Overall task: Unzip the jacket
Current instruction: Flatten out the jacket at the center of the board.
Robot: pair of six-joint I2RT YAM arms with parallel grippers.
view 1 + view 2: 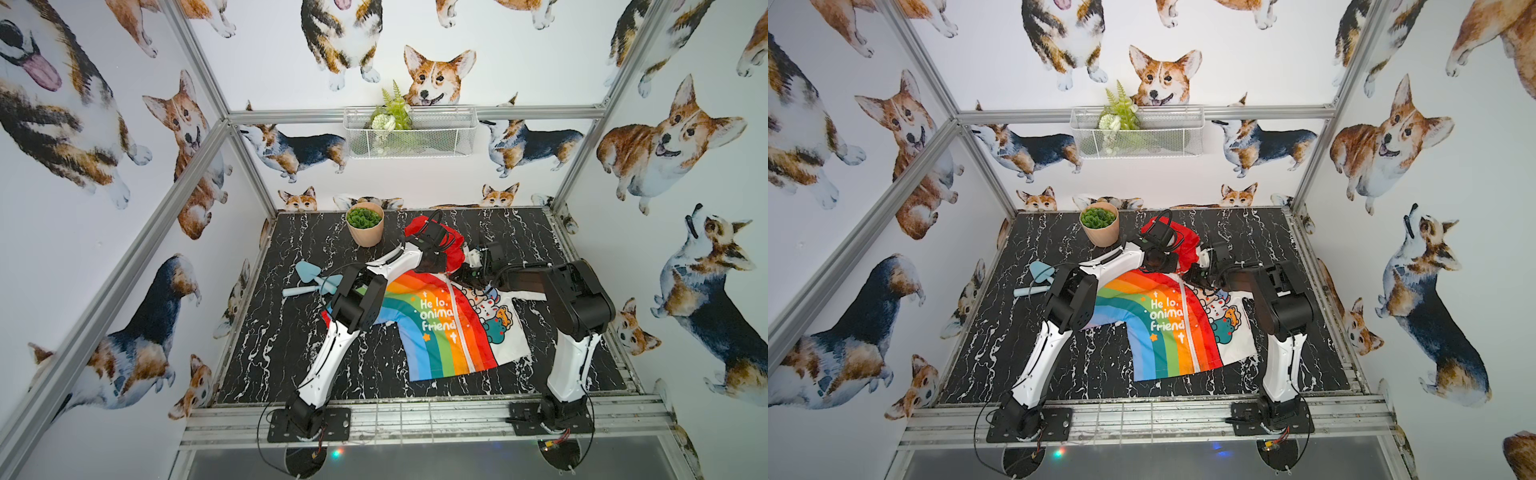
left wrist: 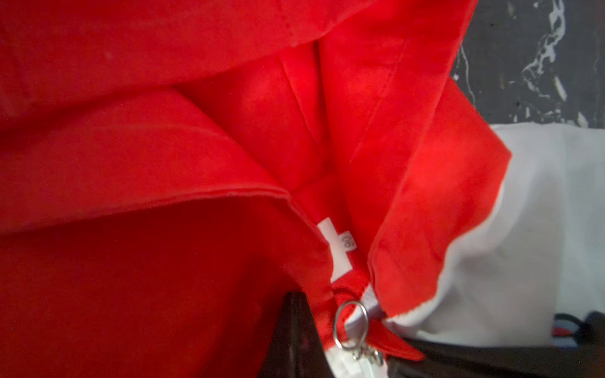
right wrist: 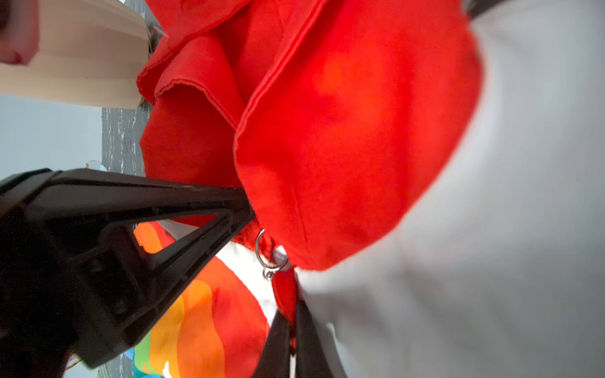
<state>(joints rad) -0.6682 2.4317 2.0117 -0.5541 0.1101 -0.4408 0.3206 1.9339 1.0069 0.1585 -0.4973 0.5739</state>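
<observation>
Jacket (image 1: 440, 328) lies flat on table (image 1: 291, 353) centre, hood (image 1: 455, 245) far, zipper (image 1: 461, 328) closed. Red collar (image 2: 402, 268) is clamped by left gripper (image 3: 247, 211); right gripper (image 3: 291, 327) jaws sit nearly together on red flap (image 3: 284, 294) beside pull ring (image 3: 266, 250), not on it: pulling may only drag cloth.

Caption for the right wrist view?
Left gripper pinches red fabric of the jacket beside its silver zipper ring.

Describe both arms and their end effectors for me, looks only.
White shell links and black joints on the left arm; the right arm is white below, black above. Black base plates, thin black cables. The left end effector and right end effector are black tapering triangles.
</observation>
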